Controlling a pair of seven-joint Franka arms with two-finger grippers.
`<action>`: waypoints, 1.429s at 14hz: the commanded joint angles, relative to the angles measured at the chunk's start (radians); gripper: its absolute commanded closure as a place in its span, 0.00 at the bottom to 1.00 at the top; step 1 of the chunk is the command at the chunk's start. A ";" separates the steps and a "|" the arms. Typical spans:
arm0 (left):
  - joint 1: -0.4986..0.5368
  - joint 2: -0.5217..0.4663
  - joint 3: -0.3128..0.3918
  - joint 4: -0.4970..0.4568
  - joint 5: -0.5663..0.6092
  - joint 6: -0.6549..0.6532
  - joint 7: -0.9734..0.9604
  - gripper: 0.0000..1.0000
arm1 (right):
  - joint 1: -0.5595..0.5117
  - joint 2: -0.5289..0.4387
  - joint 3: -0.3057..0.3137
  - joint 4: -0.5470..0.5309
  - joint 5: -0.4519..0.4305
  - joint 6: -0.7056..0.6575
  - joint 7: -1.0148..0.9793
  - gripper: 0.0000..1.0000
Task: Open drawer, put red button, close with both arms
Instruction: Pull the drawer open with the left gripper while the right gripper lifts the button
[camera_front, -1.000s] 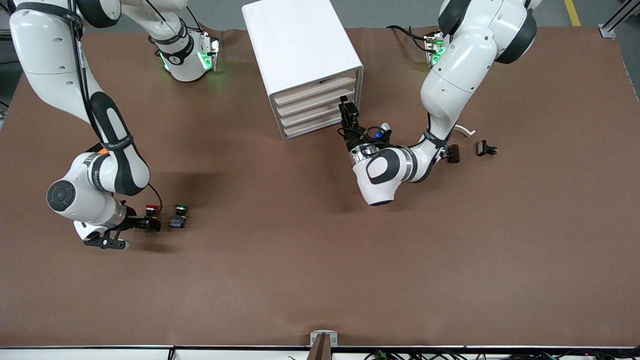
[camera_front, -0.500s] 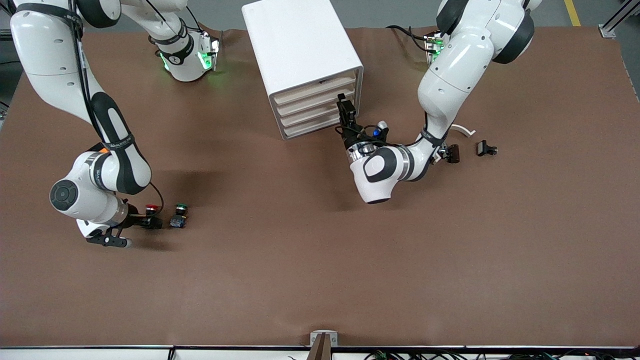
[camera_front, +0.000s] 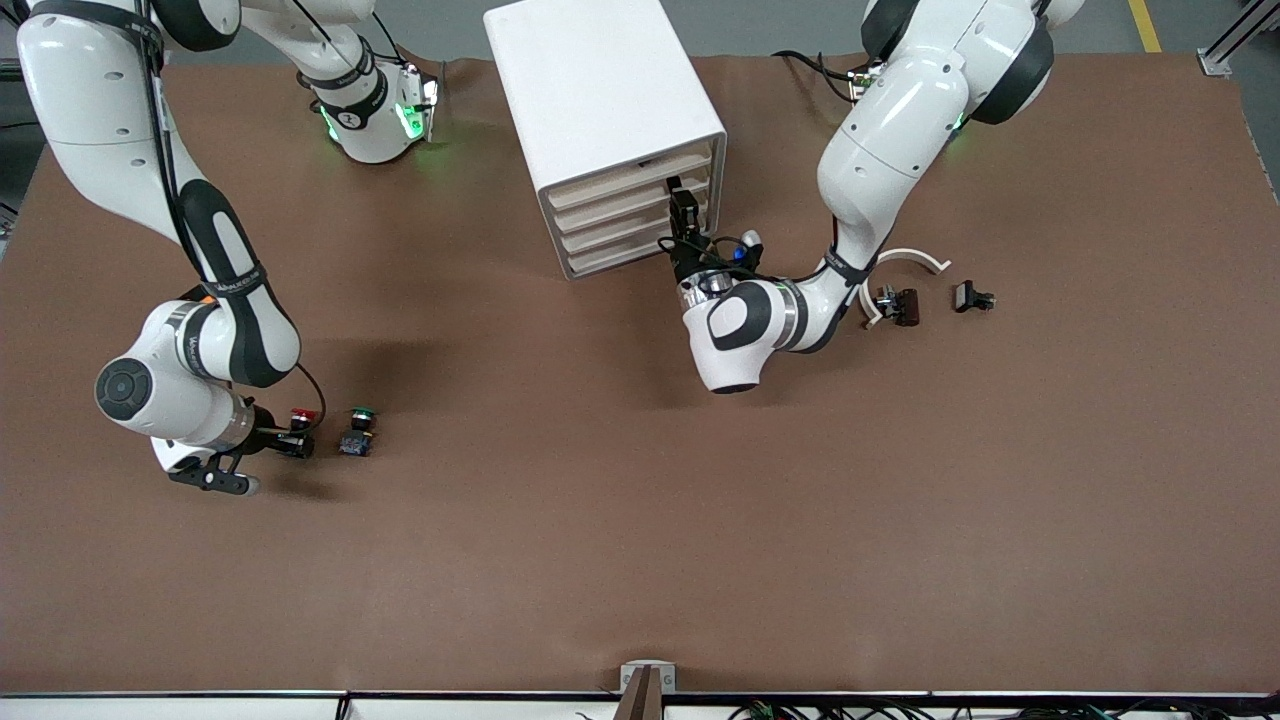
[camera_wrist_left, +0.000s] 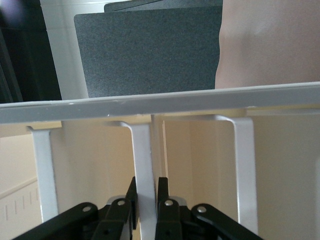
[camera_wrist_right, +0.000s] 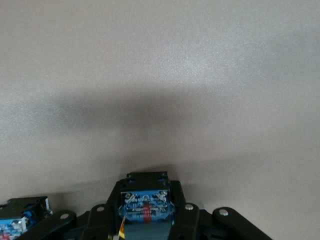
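The red button (camera_front: 298, 416) is between my right gripper's (camera_front: 290, 440) fingers, low at the brown table near the right arm's end. Its blue-labelled body shows in the right wrist view (camera_wrist_right: 146, 209), with the right gripper (camera_wrist_right: 146, 220) shut on it. The green button (camera_front: 358, 430) stands beside it, a little apart, and also shows in the right wrist view (camera_wrist_right: 17, 222). The white drawer cabinet (camera_front: 600, 110) stands at the table's middle, its drawers in. My left gripper (camera_front: 683, 215) is at its front, shut on a white drawer handle (camera_wrist_left: 142, 150) that runs between the left gripper's (camera_wrist_left: 146, 192) fingers.
Two small black clips (camera_front: 900, 303) (camera_front: 972, 297) and a white curved piece (camera_front: 915, 257) lie toward the left arm's end, beside the left arm's elbow. The brown mat (camera_front: 640, 520) stretches out nearer the camera.
My left gripper has moved in toward the cabinet front, up to the drawer handles. My right gripper with the red button has stayed in place beside the green button.
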 joint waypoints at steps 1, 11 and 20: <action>0.012 -0.015 0.004 -0.011 -0.021 -0.010 -0.018 0.85 | 0.006 -0.018 0.003 -0.018 0.016 -0.030 0.015 1.00; 0.110 -0.013 0.011 0.038 -0.024 -0.008 -0.018 0.84 | 0.069 -0.176 0.006 0.112 0.016 -0.428 0.319 1.00; 0.227 -0.013 0.011 0.054 -0.021 -0.008 -0.016 0.84 | 0.345 -0.263 0.009 0.121 0.070 -0.492 0.842 1.00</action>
